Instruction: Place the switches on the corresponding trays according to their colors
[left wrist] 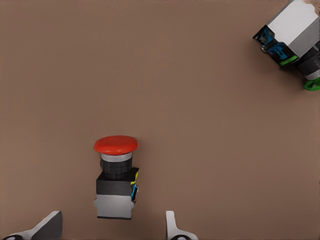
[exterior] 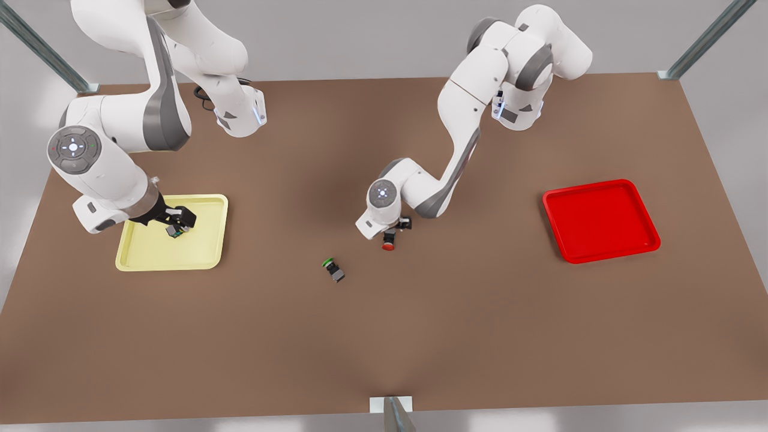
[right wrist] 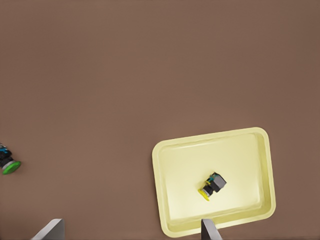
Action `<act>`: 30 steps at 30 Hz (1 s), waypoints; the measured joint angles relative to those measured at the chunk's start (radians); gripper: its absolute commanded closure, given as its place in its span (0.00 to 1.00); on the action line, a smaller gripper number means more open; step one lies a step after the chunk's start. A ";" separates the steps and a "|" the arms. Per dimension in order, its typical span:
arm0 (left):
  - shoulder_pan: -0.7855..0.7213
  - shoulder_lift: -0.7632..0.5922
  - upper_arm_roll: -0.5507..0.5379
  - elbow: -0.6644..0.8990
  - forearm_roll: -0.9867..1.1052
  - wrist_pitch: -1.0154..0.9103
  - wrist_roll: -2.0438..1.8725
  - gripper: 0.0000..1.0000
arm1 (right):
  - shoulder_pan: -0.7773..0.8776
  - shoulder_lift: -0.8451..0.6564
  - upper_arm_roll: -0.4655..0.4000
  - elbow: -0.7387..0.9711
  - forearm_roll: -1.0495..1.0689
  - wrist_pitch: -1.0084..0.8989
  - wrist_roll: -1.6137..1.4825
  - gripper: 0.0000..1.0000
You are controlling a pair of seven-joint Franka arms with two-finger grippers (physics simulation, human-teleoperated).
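The right gripper [exterior: 179, 223] [right wrist: 131, 227] is hovering over the yellow tray [exterior: 204, 252] [right wrist: 175, 165], its fingers spread wide. The yellow switch [exterior: 174, 231] [right wrist: 212, 185] is lying on its side inside the yellow tray. Well away from the yellow tray, on the table [exterior: 384, 336], the left gripper [exterior: 397, 228] [left wrist: 110, 222] is holding its fingers apart, one on either side of the red switch [exterior: 389, 243] [left wrist: 116, 175] without touching it. The green switch [exterior: 333, 268] [left wrist: 292, 40] is lying between the red switch and the yellow tray. The red tray [exterior: 600, 222] is sitting farthest from the yellow tray.
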 measured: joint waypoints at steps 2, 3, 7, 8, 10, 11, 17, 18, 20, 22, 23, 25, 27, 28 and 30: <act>0.008 0.005 0.000 -0.001 0.000 0.013 0.002 0.00 | 0.000 0.002 0.001 0.000 0.000 0.002 0.000 0.00; 0.009 0.004 0.000 -0.018 0.000 0.032 0.002 0.00 | 0.000 0.002 0.000 0.000 0.001 0.002 0.000 0.00; -0.006 0.007 -0.002 -0.052 -0.002 0.064 -0.009 0.01 | 0.001 0.004 0.008 0.000 0.000 0.003 0.000 0.00; -0.013 0.007 -0.002 -0.063 -0.003 0.082 -0.014 0.01 | 0.002 0.005 0.008 0.000 0.000 0.004 0.000 0.00; -0.015 0.006 -0.003 -0.072 -0.005 0.096 -0.015 0.01 | -0.002 0.005 0.008 0.000 0.001 0.003 0.000 0.00; -0.012 0.001 -0.002 -0.083 -0.006 0.101 -0.014 0.01 | -0.001 0.005 0.008 0.000 0.000 0.003 0.000 0.00; 0.000 -0.008 -0.002 -0.109 -0.007 0.108 0.002 0.01 | 0.000 0.005 0.008 0.000 0.000 0.003 0.000 0.00; 0.001 -0.010 -0.002 -0.110 -0.006 0.108 0.002 0.01 | 0.000 0.005 0.008 0.000 0.000 0.003 0.000 0.00; 0.009 -0.022 -0.002 -0.125 -0.003 0.108 0.004 0.01 | 0.000 0.005 0.008 0.000 0.000 0.003 0.000 0.00; 0.009 -0.033 -0.002 -0.147 -0.001 0.119 0.010 0.01 | 0.001 0.007 0.008 0.000 0.000 0.003 0.000 0.00; 0.009 -0.031 -0.002 -0.149 0.000 0.123 0.009 0.01 | 0.002 0.007 0.008 -0.001 0.000 0.003 0.000 0.00; 0.003 -0.025 -0.002 -0.143 -0.005 0.131 0.004 0.01 | 0.001 0.005 0.015 0.000 0.000 -0.003 0.000 0.00; 0.000 -0.019 -0.002 -0.135 -0.018 0.131 0.004 0.01 | 0.000 0.006 0.015 0.000 -0.001 0.000 0.001 0.00; 0.000 -0.015 -0.002 -0.135 -0.024 0.134 0.004 0.01 | -0.002 0.005 0.015 0.000 0.000 -0.001 0.002 0.00; 0.002 -0.006 -0.002 -0.128 -0.033 0.145 0.004 0.01 | 0.001 0.007 0.015 0.000 -0.001 0.002 0.002 0.00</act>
